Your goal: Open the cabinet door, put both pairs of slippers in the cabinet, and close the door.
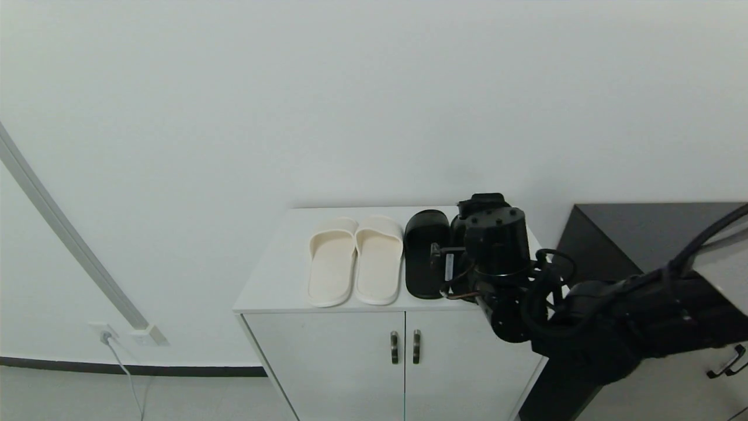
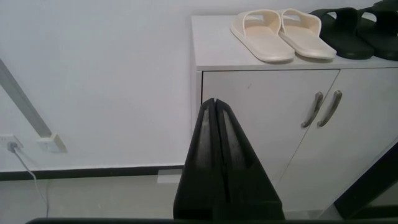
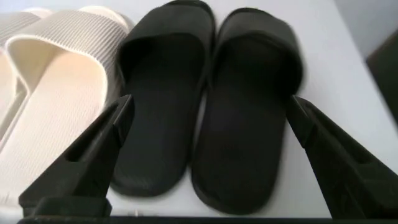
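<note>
A white two-door cabinet point(image 1: 327, 368) stands against a pale wall. Both of its doors point(image 1: 461, 368) are closed, and the two slim metal handles point(image 1: 394, 347) stand upright, side by side, at the middle seam. On the flat top of the cabinet lie two pairs in one row, with the toes to the wall. The cream moulded slippers point(image 1: 333, 263) lie near the middle. The black moulded slippers point(image 1: 425, 254) lie just beside them, toward the robot's right, and the nearest cream and black slippers almost touch.

The right gripper point(image 3: 210, 106) hangs over the black pair. Its jaws are released and spread wide, one over the outer edge of each black slipper, and they hold nothing. From the head view, the right arm point(image 1: 584, 316) covers most of the farther black slipper.

The left gripper point(image 2: 215, 106) is low, in front of the cabinet's left corner and apart from it. Its jaws are clenched together on nothing.

A dark piece of furniture point(image 1: 643, 234) stands to the right of the cabinet. A wall socket with a cable point(image 1: 104, 334) is low on the left.
</note>
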Motion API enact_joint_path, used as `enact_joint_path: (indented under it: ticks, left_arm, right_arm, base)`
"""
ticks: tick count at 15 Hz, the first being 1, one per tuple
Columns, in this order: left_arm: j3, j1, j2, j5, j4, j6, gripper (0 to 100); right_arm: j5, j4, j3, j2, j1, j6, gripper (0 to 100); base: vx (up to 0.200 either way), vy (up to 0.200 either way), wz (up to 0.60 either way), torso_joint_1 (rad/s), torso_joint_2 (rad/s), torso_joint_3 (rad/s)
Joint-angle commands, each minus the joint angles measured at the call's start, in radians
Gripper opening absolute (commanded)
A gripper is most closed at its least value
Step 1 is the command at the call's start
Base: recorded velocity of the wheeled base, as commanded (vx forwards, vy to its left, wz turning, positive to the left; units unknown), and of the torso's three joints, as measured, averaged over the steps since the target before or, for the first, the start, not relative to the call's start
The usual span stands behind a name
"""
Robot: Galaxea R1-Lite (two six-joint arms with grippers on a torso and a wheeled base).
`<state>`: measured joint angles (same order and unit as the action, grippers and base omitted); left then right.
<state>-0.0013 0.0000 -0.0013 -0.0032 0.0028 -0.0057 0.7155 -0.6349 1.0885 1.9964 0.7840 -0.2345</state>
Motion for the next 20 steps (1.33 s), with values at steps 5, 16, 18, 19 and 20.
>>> enact_joint_path:
  ticks: [5,16,18,19,20]
  left_arm:
    - [0.0,0.0,0.001,0.0,0.0,0.0,0]
    - [0.0,0.0,0.001,0.0,0.0,0.0,0]
    - [0.0,0.0,0.001,0.0,0.002,0.0,0]
    - [0.0,0.0,0.001,0.0,0.0,0.0,0]
    - [0.0,0.0,0.001,0.0,0.0,0.0,0]
  right_arm:
    - [0.004,0.044,0.264,0.262,-0.091,0.0,100]
    - [-0.001,0.238,0.659,0.446,-0.144,-0.003,0]
    - [-0.002,0.238,0.659,0.45,-0.147,-0.003,0]
    - [-0.001,0.236,0.659,0.45,-0.152,-0.003,0]
    - [-0.001,0.236,0.659,0.447,-0.152,-0.003,0]
  base:
    - [0.0,0.0,0.0,0.0,0.0,0.0]
    - [0.0,0.0,0.0,0.0,0.0,0.0]
    - [0.0,0.0,0.0,0.0,0.0,0.0]
    - [0.0,0.0,0.0,0.0,0.0,0.0]
    - [0.0,0.0,0.0,0.0,0.0,0.0]
